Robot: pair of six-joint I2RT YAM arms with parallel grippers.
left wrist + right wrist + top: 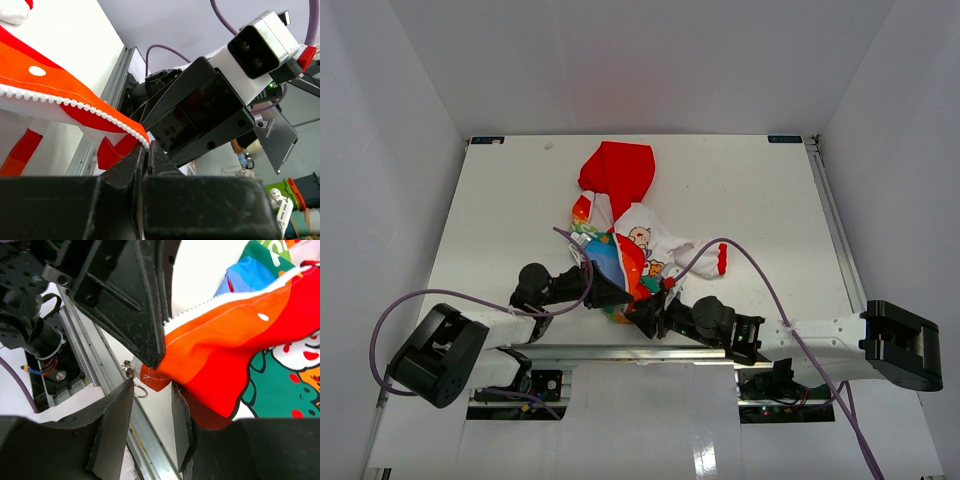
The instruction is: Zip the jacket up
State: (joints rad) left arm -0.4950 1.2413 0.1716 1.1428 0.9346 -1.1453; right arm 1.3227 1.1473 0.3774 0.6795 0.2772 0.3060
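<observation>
**Top external view.** The jacket (638,232) lies crumpled near the middle of the white table (500,200), with its red hood (617,170) pointing away from the arms and its rainbow hem toward them. The left gripper (612,295) and right gripper (645,318) meet at the hem's near corner, just beside each other. From this height it cannot be told how either pair of jaws stands. Meeting at the foot of the front opening suggests the start of the zip: one arm anchors the fabric while the other goes for the slider.

**Left wrist view.** The left gripper (148,149) has its fingers pressed together on the orange hem corner, where the row of white zipper teeth (75,102) ends. The pinch draws that edge into a raised, fairly taut line, probably to hold the track straight. The right arm's wrist camera (260,47) sits close opposite.

**Right wrist view.** The right gripper (152,390) is spread, with its fingers either side of and just below the orange corner, gripping nothing. A small metal pull ring (140,390) hangs at that corner, just below the left gripper's finger (135,305), which clamps the fabric. On this evidence the zip is not yet run up.

**Surface and room.** The table is matt white and lightly speckled, edged near the arms by an aluminium rail (620,352). Plain white walls (620,60) enclose it on three sides, and purple cables (750,262) loop over the surface
</observation>
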